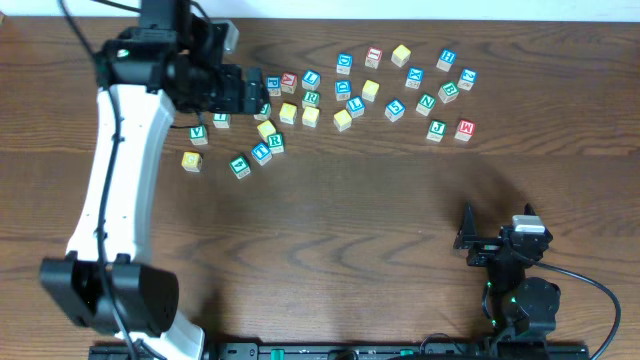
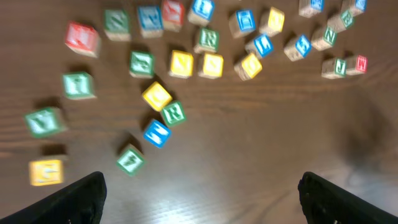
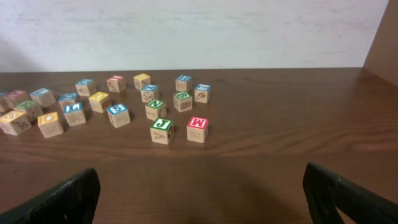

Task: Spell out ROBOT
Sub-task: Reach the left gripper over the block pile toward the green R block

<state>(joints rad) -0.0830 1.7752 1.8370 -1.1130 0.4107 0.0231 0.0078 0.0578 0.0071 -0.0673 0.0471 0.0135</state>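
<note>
You'll find the green-edged R cube (image 1: 276,142) toward the tabletop's (image 1: 350,250) far edge, left of centre, with a yellow cube (image 1: 266,129) just beside it. Your left tool (image 2: 202,183) hangs over that cluster, fingers wide apart and empty. Your right tool (image 3: 200,180), likewise spread and empty, sits right of centre, about midway between the near and far edges.

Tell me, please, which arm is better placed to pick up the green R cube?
Left, I think. The left arm's fingers, open, hover above the cluster holding the green R cube, while the right arm's fingers sit right of centre, about midway between the table's front and far edges, away from every cube.
</note>
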